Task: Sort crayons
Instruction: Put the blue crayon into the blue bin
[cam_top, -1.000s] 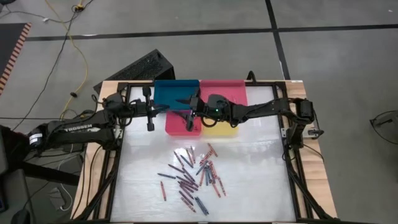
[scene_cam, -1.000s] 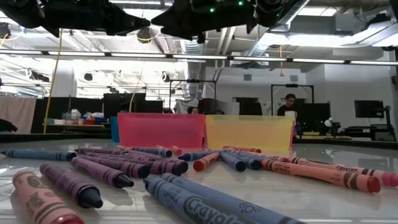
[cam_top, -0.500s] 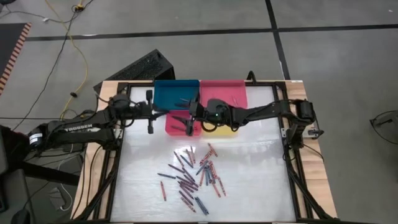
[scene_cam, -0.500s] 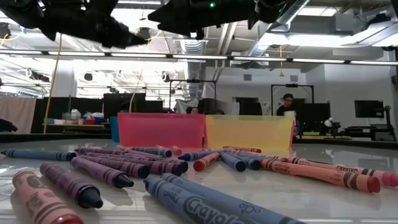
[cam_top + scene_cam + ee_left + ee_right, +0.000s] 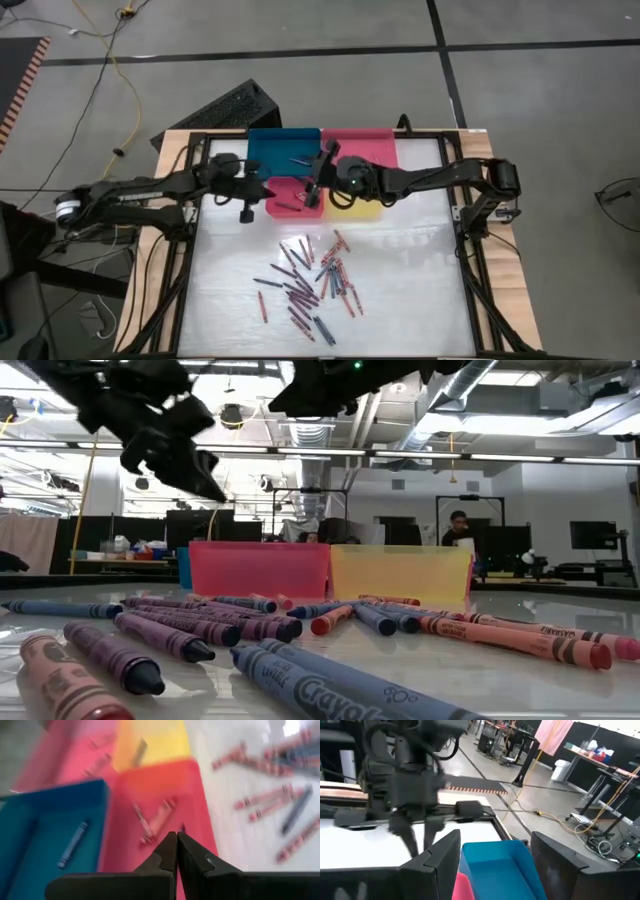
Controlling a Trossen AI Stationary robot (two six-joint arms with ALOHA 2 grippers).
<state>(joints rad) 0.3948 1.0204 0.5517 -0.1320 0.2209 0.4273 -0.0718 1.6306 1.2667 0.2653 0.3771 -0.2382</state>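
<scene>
Reaching in from the left edge of the counter [image 5: 400,290], the left hand [image 5: 243,205] hangs just beside the left side of the red tray [image 5: 285,197], above the white surface. Its fingers [image 5: 170,851] are pressed flat together with nothing between them: clenched and empty. In the low view this hand [image 5: 205,478] hangs clear above the trays.

Four trays stand in a block at the far side of the counter. The blue tray [image 5: 275,152] sits at far left and holds one dark crayon [image 5: 298,160]. The red tray, in front of it, holds a few crayons [image 5: 150,822] lying flat on its floor. The pink tray [image 5: 375,148] stands right of the blue one and the yellow tray [image 5: 362,208] in front of it; the left wrist view shows crayons in both, though blurred.

The right hand [image 5: 318,172] is over the seam between the blue and red trays, the arm stretching in from the right edge. Its fingers [image 5: 437,857] stand wide apart, released, with nothing held; the blue tray [image 5: 495,867] shows between them.

Loose crayons [image 5: 310,285], some dozens in red, pink, purple and dark blue, lie scattered on the middle of the counter, well apart from both hands. The low view shows them [image 5: 250,625] lying flat, pointing every way.
</scene>
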